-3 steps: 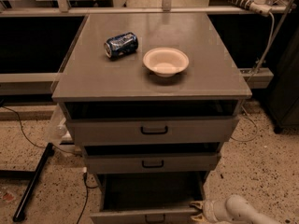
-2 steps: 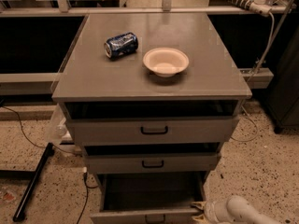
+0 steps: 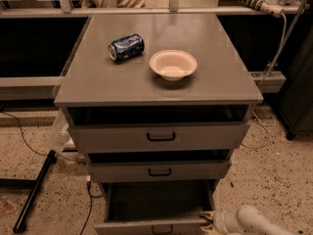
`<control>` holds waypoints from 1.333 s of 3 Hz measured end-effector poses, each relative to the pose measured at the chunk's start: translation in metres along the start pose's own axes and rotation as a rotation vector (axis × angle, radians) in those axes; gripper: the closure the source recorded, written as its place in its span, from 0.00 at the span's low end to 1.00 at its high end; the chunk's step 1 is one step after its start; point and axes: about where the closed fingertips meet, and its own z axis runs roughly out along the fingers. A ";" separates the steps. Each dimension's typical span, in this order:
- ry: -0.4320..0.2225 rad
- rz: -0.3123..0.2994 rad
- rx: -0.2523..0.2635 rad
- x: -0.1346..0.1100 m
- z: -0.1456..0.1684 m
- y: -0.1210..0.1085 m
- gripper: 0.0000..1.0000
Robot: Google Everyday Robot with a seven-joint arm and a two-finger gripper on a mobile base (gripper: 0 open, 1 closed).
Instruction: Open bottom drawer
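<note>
The bottom drawer (image 3: 151, 225) of the grey cabinet stands pulled far out, its dark inside showing; its front with a small black handle (image 3: 162, 228) sits at the lower edge of the camera view. My gripper (image 3: 208, 221) is at the drawer's front right corner, its pale arm running off to the lower right. The two drawers above it, top (image 3: 159, 137) and middle (image 3: 157, 171), are also pulled out a little.
On the cabinet top (image 3: 98, 77) lie a blue can (image 3: 126, 46) on its side and a white bowl (image 3: 172, 64). A black bar (image 3: 34, 190) and cables lie on the speckled floor to the left. A rail and power strip (image 3: 254, 1) run behind.
</note>
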 end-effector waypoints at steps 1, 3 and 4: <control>0.000 0.000 0.000 0.000 0.000 0.000 0.59; -0.011 -0.003 -0.017 0.000 0.001 0.010 0.38; -0.009 -0.005 -0.035 0.003 0.001 0.023 0.61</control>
